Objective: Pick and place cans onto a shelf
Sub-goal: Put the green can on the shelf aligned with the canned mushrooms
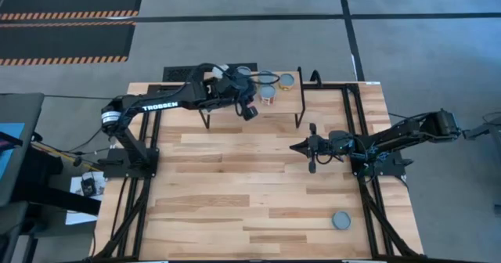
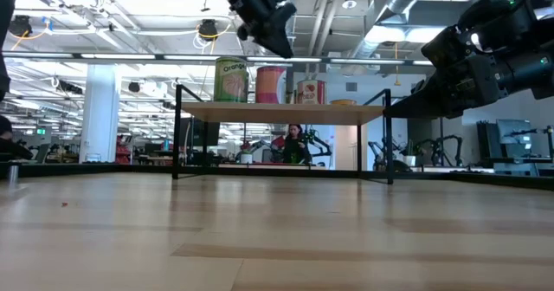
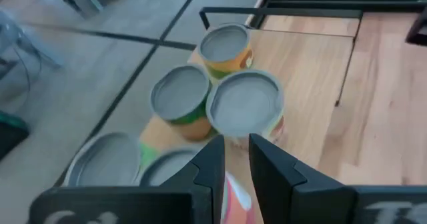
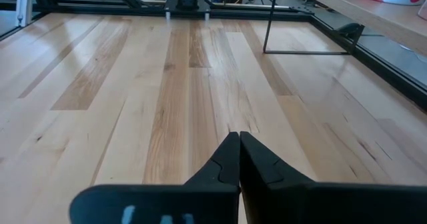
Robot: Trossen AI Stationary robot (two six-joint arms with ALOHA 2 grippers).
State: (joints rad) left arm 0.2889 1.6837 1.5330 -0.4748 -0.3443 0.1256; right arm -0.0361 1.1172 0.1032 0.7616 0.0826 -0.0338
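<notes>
The shelf (image 1: 288, 100) stands at the table's far edge and carries several cans on its board. In the left wrist view I see their silvery tops: a yellow-orange can (image 3: 227, 47), a green one (image 3: 181, 97) and a pale one (image 3: 245, 104) nearest my fingers. My left gripper (image 1: 249, 111) hovers above the shelf's near edge (image 2: 268, 18), pointing slantwise down at the cans. Its fingers (image 3: 237, 161) stand a little apart with nothing between the tips. My right gripper (image 1: 297, 148) waits shut (image 4: 238, 141) over the table's middle right.
One more can (image 1: 340, 220) stands alone on the tabletop near the front right. The shelf's thin black legs (image 1: 205, 120) rise from the table. Black frame rails run along both table sides. A person shows far behind the shelf (image 2: 294, 144).
</notes>
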